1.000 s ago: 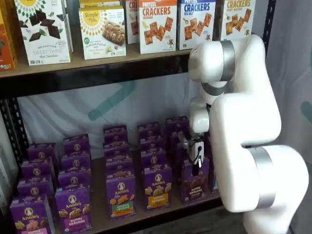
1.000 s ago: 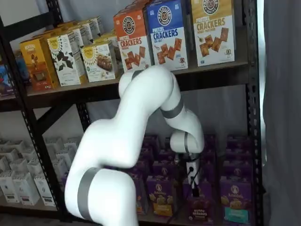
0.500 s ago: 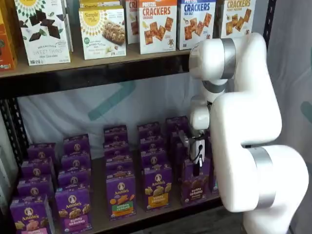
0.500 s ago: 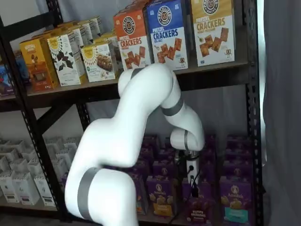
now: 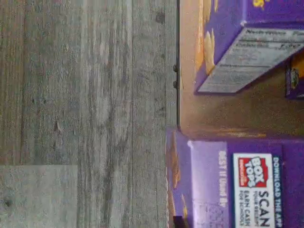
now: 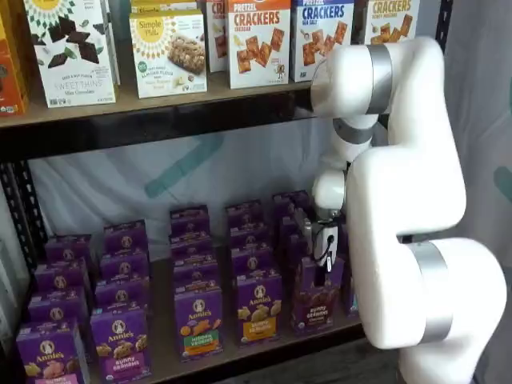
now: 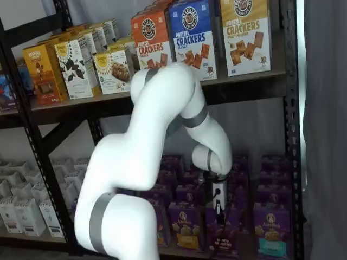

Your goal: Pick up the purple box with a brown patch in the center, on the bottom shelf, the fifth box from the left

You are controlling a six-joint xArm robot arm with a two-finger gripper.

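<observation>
Wrist view, grey plank floor (image 5: 85, 95), shelf edge (image 5: 178, 71)

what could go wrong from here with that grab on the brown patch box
1. The gripper grips only the top of the purple box with the brown patch, so the box could tilt or slip out as it comes up.
2. Neighbouring purple cartons stand close beside it on the bottom shelf; a swinging box could knock one over.
3. The upper shelf board hangs behind the arm, so a steep lift could bump it.
</observation>
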